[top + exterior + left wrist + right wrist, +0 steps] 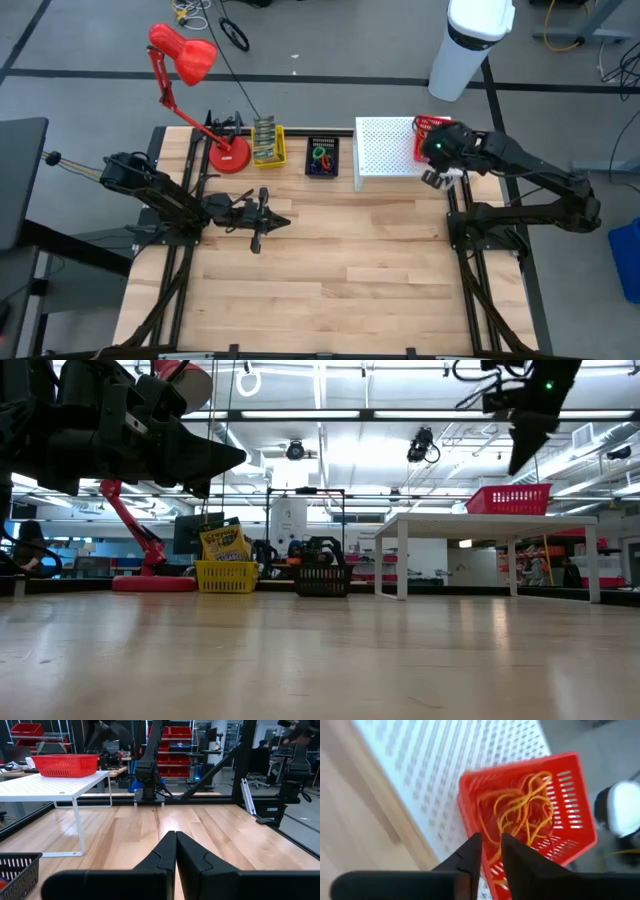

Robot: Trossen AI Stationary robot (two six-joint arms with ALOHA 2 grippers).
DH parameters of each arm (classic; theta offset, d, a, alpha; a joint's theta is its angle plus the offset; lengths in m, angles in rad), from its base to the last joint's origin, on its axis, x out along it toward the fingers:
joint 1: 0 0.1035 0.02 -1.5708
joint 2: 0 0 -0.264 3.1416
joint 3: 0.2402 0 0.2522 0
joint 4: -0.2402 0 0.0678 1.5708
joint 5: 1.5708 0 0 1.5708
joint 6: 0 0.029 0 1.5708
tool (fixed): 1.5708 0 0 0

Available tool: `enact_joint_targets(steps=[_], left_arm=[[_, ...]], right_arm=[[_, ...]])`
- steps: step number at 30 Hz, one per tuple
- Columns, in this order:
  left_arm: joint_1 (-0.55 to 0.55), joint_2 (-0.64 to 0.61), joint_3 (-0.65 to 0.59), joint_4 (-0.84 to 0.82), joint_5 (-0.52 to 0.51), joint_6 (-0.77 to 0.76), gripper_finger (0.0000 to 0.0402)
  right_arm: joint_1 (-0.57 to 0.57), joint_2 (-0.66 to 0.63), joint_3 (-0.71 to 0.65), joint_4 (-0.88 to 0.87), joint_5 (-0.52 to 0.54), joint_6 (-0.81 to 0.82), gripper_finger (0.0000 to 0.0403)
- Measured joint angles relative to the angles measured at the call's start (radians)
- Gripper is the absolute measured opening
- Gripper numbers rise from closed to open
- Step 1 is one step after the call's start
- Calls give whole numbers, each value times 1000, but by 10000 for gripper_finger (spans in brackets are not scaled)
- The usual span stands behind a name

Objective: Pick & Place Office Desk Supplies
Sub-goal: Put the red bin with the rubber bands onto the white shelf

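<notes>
we hold our right gripper [490, 847], fingers slightly parted and empty, above the red basket [570, 800] on the white riser [385, 150], over the rubber bands [520, 810]; left gripper [175, 857] waits closed above the bench [350, 270].

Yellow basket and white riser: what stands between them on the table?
Between the yellow basket and the white riser stands one small black basket holding coloured clips. The high view shows it, and the low view confirms it.
</notes>
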Motion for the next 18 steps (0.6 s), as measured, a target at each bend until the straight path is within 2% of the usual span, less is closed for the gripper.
enact_joint_targets(steps=[4, 7, 10, 14, 18], left_arm=[[0, 0, 0, 0, 0, 0, 13], [0, 0, 0, 0, 0, -1, 13], [0, 0, 0, 0, 0, -8, 13], [0, 0, 0, 0, 1, -12, 13], [0, 0, 0, 0, 3, -21, 13]], right_arm=[[0, 0, 21, 43, -45, 200, 106], [-1, 12, 21, 36, -38, 362, 108], [-1, 34, 14, 10, 32, 486, 81], [-1, 83, 13, -14, 73, 547, 14], [-11, 155, 12, -130, 149, 592, 20]])
